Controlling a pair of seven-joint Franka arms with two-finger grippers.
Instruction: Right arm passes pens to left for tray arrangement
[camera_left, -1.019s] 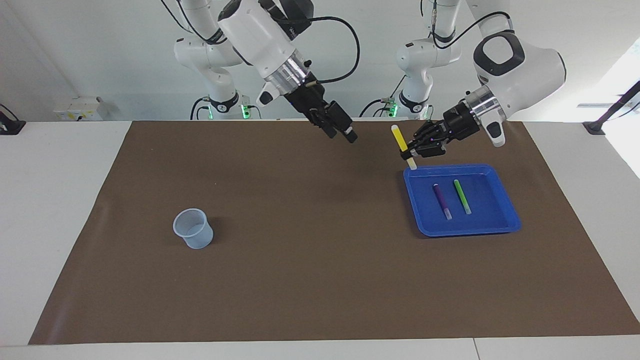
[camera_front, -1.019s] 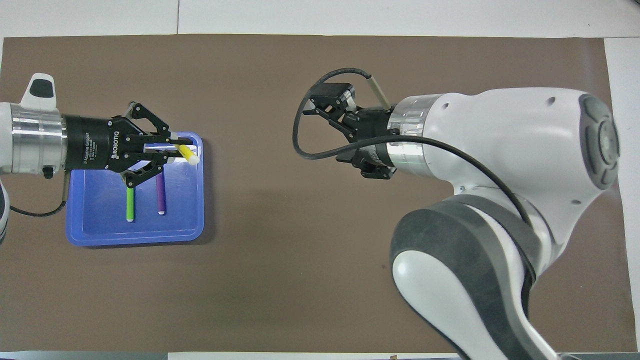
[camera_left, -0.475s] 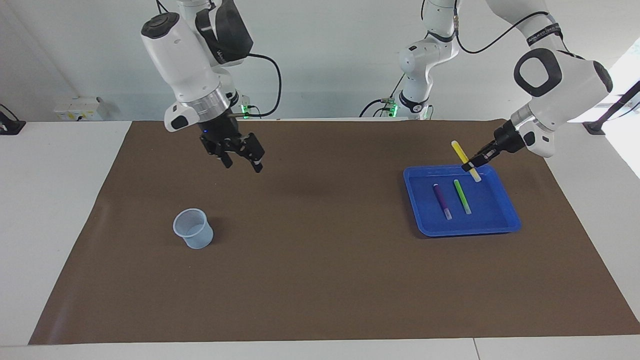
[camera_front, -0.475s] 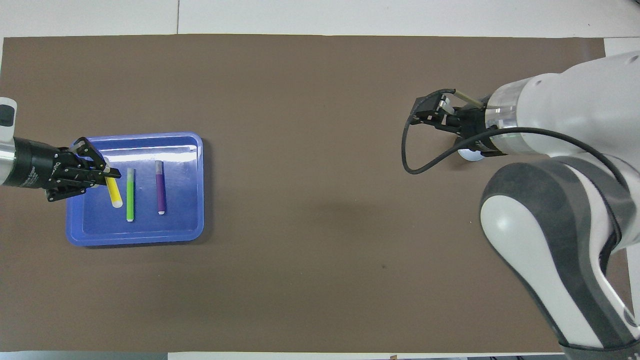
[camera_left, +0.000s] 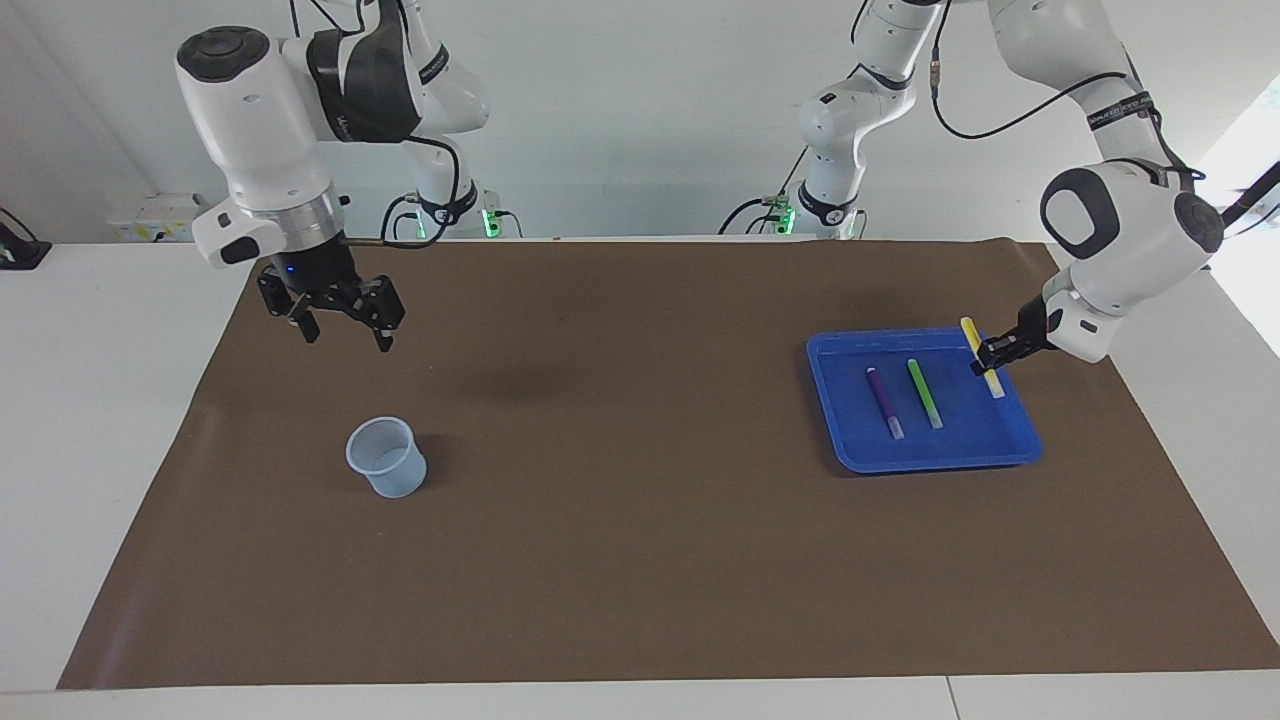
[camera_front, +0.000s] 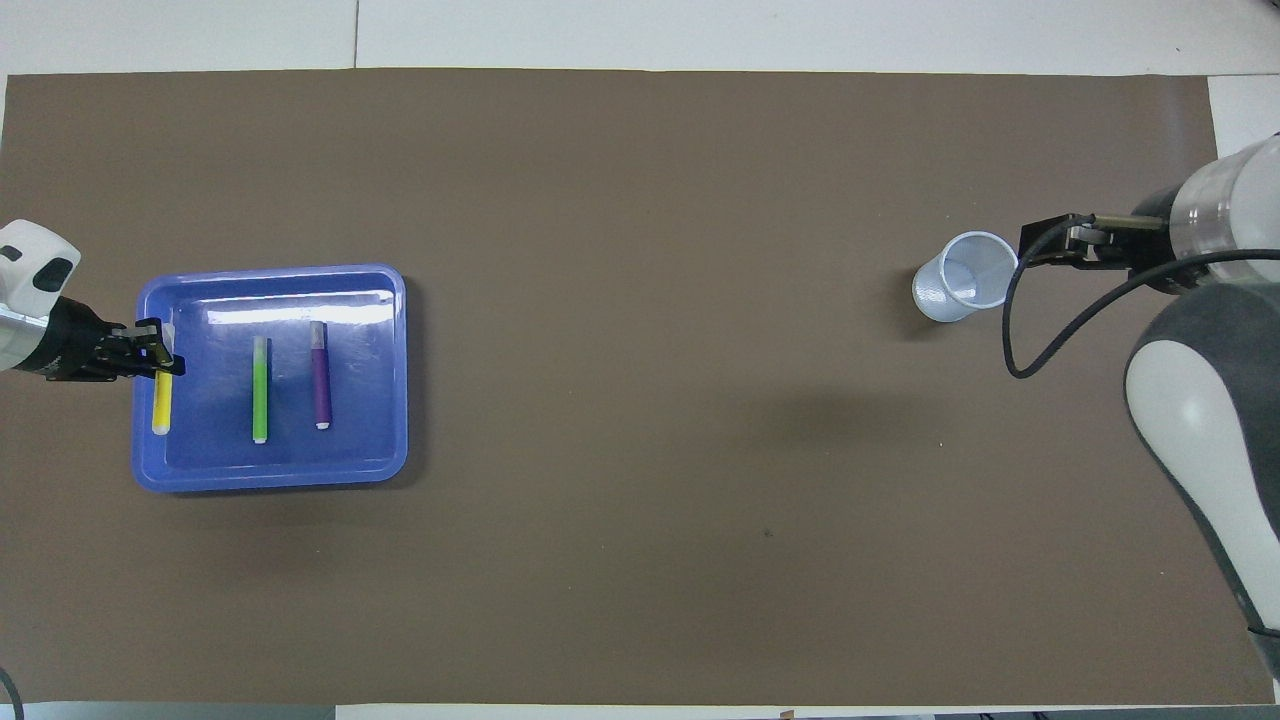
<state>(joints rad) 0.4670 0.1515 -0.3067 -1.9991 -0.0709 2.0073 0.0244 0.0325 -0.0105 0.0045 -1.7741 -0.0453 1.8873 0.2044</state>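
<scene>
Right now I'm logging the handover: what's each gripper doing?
Left gripper: shut on the slim yellow marker pen, over the tray.
Right gripper: open, empty.

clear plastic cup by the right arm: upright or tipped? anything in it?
Upright and empty. The small clear plastic cup stands on its base on the brown mat, mouth up; the overhead view looks into it and shows only its bare bottom.

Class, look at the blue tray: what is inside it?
In the tray lie a purple pen and a green pen, side by side. The left gripper, shut on the yellow pen, holds it over the tray's edge; contact underneath is unclear.
</scene>
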